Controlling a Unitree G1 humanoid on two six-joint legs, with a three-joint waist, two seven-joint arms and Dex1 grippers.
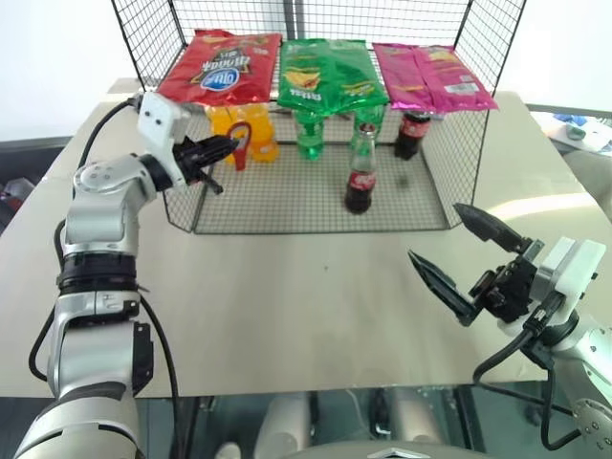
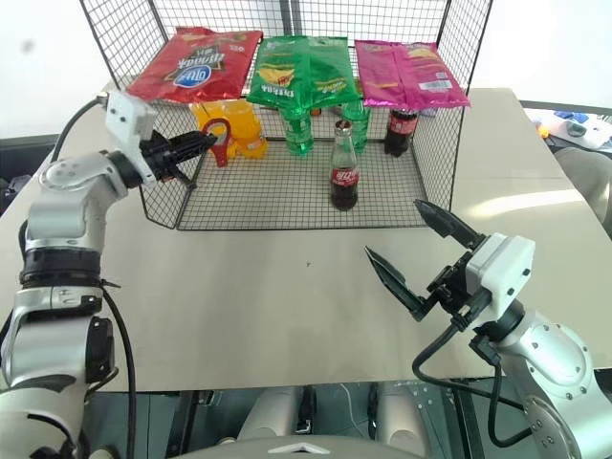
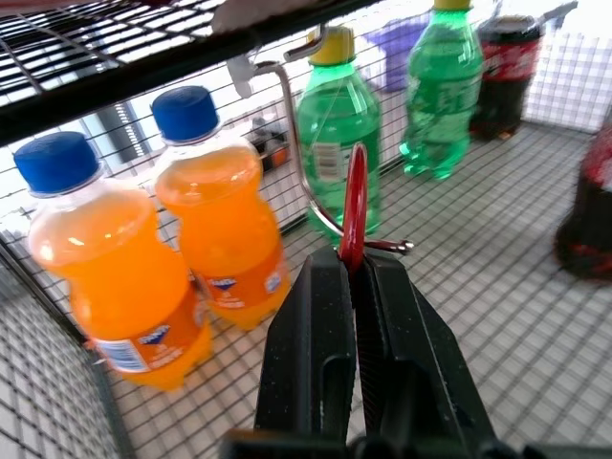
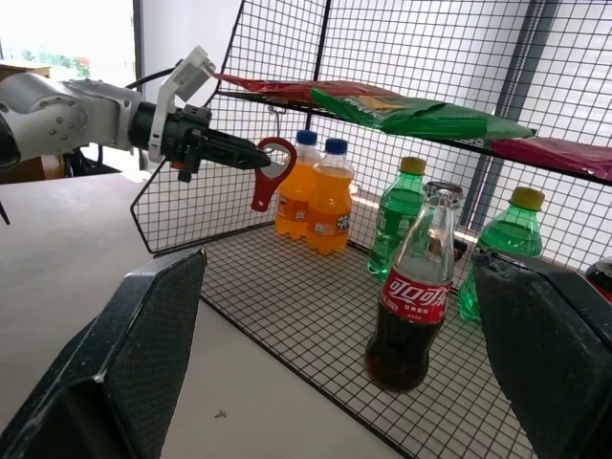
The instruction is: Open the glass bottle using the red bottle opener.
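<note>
The glass bottle [image 1: 360, 174] stands upright on the wire rack floor [image 1: 287, 206], near its front middle, with dark liquid and a red label. The red bottle opener [image 1: 241, 142] hangs from a metal hook [image 3: 296, 143] under the rack's shelf at the left, in front of the orange bottles. My left gripper [image 1: 232, 146] reaches level into the rack and is shut on the opener's ring [image 3: 356, 196]. Over the table's right front, my right gripper [image 1: 435, 231] is open and empty, well short of the glass bottle [image 4: 416, 287].
Two orange soda bottles [image 1: 253, 129], green plastic bottles [image 1: 308, 129] and a dark red-capped bottle [image 1: 412, 134] stand at the rack's back. Red, green and pink snack bags [image 1: 330, 72] lie on the shelf above. Wire side walls [image 1: 182, 206] bound the rack on a beige table [image 1: 306, 306].
</note>
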